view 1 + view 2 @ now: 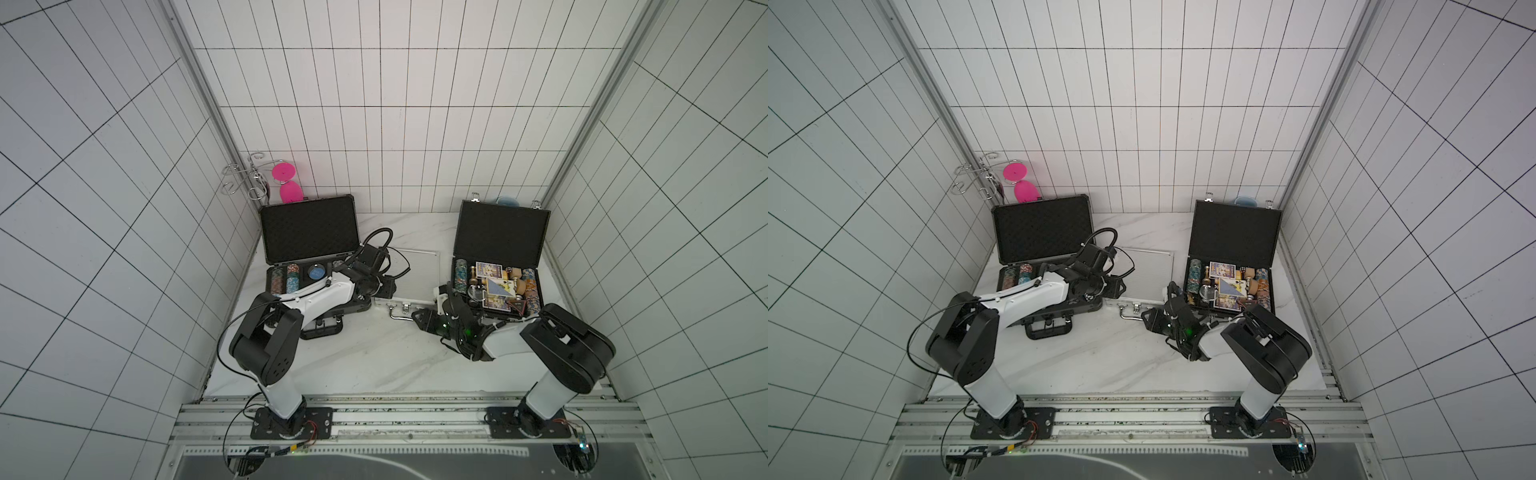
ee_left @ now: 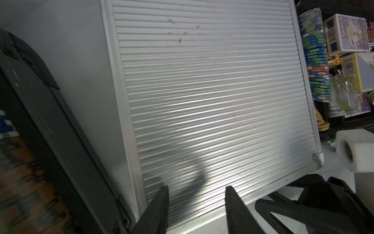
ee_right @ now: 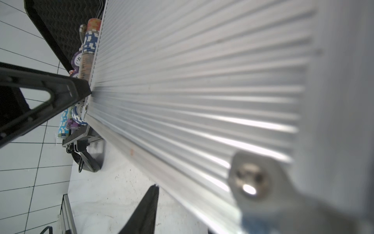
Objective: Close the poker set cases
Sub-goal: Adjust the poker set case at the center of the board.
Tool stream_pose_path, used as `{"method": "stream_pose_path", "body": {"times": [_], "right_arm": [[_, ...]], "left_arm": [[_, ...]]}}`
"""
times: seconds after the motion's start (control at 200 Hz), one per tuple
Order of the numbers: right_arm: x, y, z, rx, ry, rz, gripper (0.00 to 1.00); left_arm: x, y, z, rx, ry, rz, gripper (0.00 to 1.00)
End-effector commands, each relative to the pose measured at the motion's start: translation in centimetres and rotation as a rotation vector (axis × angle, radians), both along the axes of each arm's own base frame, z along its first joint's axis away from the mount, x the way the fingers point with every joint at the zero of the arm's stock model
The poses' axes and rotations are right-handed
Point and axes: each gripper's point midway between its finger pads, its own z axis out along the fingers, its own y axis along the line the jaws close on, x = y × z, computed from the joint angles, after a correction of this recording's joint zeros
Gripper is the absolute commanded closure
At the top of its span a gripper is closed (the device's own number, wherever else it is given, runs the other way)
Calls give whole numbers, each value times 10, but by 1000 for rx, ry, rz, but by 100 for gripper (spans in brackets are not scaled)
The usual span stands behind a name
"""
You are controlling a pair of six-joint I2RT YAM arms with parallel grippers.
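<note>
Right claw (image 1: pixel 417 320) is closest, just off the front latch edge of the silver case (image 1: pixel 417 270). Its jaws are partway apart and hold nothing, with one fingertip (image 3: pixel 81 91) at the lid's corner. Left claw (image 2: pixel 197 202) hangs over the silver case's left end, also spread and empty, its arm stretched low across the dark grey case (image 1: pixel 309 232). The silver lid looks down already (can't tell if the latches are snapped). The other two are wide open: dark grey left of the silver case, black case (image 1: pixel 500 232) right of it, lids standing up along their far sides. My guess is each arm takes its own neighbour, reaching behind the lid to tip it forward.
</note>
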Motion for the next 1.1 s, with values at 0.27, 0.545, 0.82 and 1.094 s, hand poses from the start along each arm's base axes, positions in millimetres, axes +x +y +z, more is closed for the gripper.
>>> {"method": "stream_pose_path", "body": {"times": [0.27, 0.545, 0.82, 1.094], "right_arm": [[-7, -1, 18, 145, -39, -26, 95], [-7, 6, 68, 218, -119, 12, 100], [2, 8, 88, 188, -161, 23, 100], [0, 7, 81, 180, -148, 25, 100]], "left_arm": [[-18, 12, -30, 63, 114, 1, 54], [-13, 9, 1, 37, 64, -6, 54], [-11, 7, 29, 6, 7, -6, 51], [-15, -1, 7, 18, 55, -35, 52]]}}
